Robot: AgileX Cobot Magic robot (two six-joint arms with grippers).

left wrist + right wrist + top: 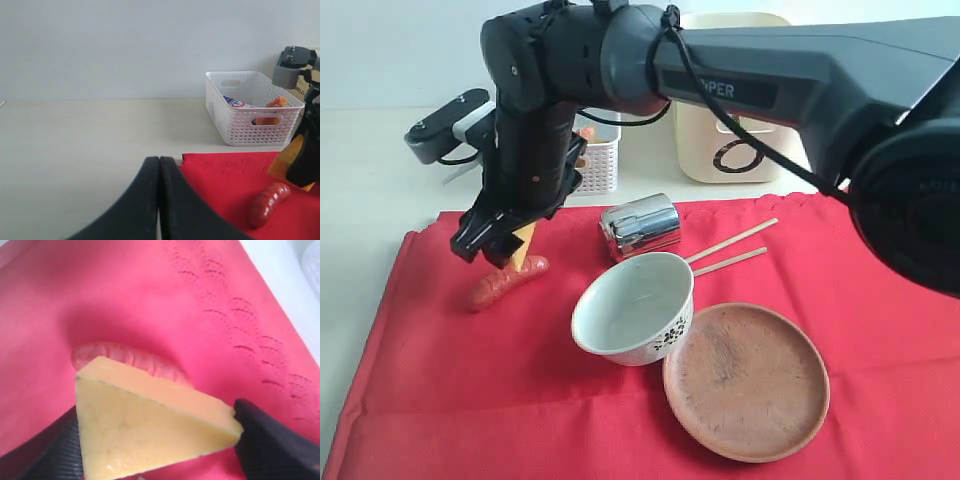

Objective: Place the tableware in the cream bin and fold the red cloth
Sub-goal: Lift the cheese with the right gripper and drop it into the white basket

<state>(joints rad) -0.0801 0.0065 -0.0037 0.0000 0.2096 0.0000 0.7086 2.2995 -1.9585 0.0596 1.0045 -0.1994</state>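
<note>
The exterior view is taken from above, tilted down and close to the red cloth (pixel 450 380). In it the sausage (pixel 507 282) is seen at nine o'clock from the frame's centre and the white basket (pixel 595 155) at eleven. The left wrist view is taken low over the table (pixel 75 150), almost level, facing that basket. The right wrist view is aimed steeply down, very near the cheese wedge (pixel 150 425). Cloth and sausage are shared by all three views.

A dark arm (pixel 800 80) is covering much of the cream bin (pixel 700 150); the red cloth (pixel 470 400) is running off the exterior view's lower edge; the bowl (pixel 635 310) is hiding the near ends of the chopsticks (pixel 731 241); the cheese wedge (pixel 150 430) is masking part of the sausage (pixel 125 357).
</note>
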